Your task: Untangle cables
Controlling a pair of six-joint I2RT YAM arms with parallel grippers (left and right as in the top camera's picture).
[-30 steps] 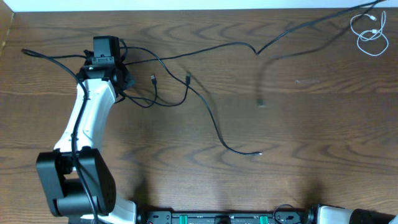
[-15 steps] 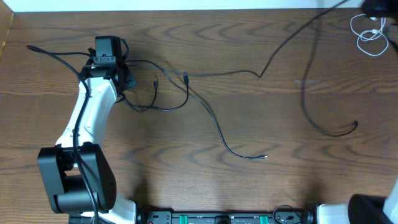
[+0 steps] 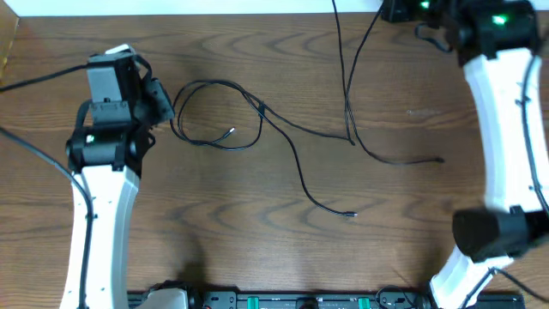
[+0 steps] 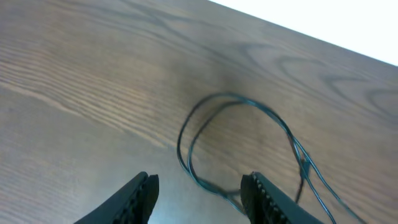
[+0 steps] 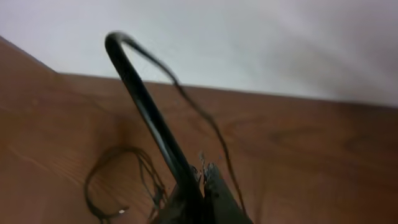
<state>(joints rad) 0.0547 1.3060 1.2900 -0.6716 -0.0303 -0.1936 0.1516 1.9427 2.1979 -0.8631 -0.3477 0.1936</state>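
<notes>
1. Wood-grain table carries the black cable, which sprawls from the left side to the far edge.
2. From overhead, we see the cable coil into a loose loop at about 10 o'clock from the table's middle. The loop sits just at 3 o'clock from the left gripper.
3. One strand leaves the loop toward 5 o'clock and ends in a small plug, which lies flat on the wood near the table's middle.
4. Another strand runs toward 3 o'clock to a sharp bend. From there it climbs toward 12 o'clock to the far edge, where the right gripper sits.
5. A loose tail trails on from that bend toward 3 o'clock and stops on bare wood.
6. In its wrist view, we find the left gripper's fingers spread with nothing between them. The loop lies on the wood at 12 o'clock ahead of the fingertips and apart from them.
7. In the right wrist view, the jaws are pressed together and pinch the black cable. It arches up out of them, blurred, and drops back toward the table.
8. Overhead, the white right arm spans the table's right side from 5 o'clock up to 1 o'clock.
</notes>
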